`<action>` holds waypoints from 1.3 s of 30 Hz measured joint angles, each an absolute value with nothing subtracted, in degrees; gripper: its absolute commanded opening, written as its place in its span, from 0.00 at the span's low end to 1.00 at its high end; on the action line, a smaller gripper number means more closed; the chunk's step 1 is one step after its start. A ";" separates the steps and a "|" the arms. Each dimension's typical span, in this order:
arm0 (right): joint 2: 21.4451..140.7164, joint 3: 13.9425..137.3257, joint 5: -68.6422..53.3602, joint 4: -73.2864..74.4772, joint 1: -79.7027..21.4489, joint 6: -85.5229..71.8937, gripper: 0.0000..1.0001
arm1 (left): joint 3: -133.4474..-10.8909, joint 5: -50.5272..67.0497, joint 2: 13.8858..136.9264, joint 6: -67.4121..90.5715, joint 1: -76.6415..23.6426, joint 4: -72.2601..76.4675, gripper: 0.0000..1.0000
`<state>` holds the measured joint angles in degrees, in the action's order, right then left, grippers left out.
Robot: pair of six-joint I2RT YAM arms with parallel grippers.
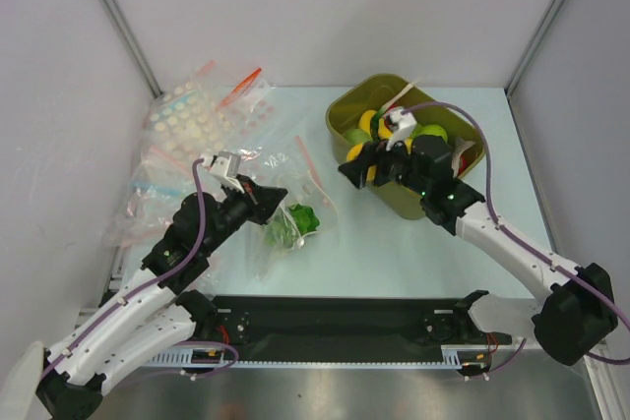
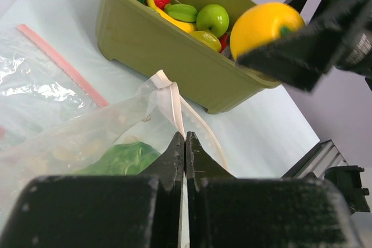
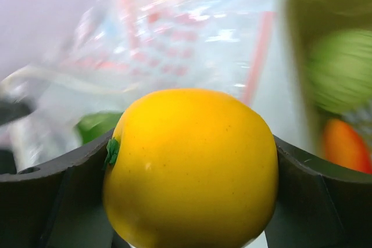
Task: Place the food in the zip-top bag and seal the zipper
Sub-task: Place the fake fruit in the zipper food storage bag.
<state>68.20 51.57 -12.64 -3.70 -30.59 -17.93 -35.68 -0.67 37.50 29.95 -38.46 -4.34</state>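
The white-dotted zip-top bag lies on the table with the green lettuce inside it. My left gripper is shut on the bag's rim and holds its mouth up. In the left wrist view the gripper pinches the rim by the colourless zipper, with the lettuce behind the plastic. My right gripper is shut on the round yellow-orange fruit and holds it in the air at the bin's left end, right of the bag. The fruit fills the right wrist view and also shows in the left wrist view.
An olive bin at back right holds bananas, green and red toy fruit. Several other clear bags, some with pink or red strips, lie piled at back left. White walls enclose the table.
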 measured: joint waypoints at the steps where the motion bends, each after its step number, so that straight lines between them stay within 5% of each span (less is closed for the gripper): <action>1: 68.07 51.81 -14.17 -3.81 -33.06 -16.38 0.18 | -35.68 -0.67 37.45 29.95 -38.46 -4.34 0.00; 16: 80.68 58.94 -20.25 -1.56 -50.70 -3.29 0.17 | -35.66 4.47 37.36 30.65 -38.46 -3.29 0.00; 22: 83.79 59.77 -17.23 -1.10 -52.99 -2.31 0.25 | -35.31 7.16 36.40 31.55 -38.46 -1.69 0.01; 24: 83.88 59.77 -16.16 -1.13 -53.58 -2.28 0.38 | -35.27 8.21 36.07 31.94 -38.46 -0.97 0.01; 26: 83.88 59.90 -15.09 -1.17 -54.08 -2.24 0.69 | -34.92 9.17 35.81 32.23 -38.46 -0.14 0.01; 28: 83.88 59.94 -13.23 -1.23 -55.13 -1.83 0.79 | -34.50 9.76 35.77 32.71 -38.46 0.40 0.02; 39: 83.64 59.92 -5.78 -1.13 -57.91 -1.21 0.91 | -34.39 7.49 35.97 34.63 -38.46 0.14 0.03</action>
<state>83.64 59.92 -5.78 -1.13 -57.91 -1.21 -34.39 7.49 35.97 34.63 -38.46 0.14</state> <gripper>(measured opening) 0.861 0.034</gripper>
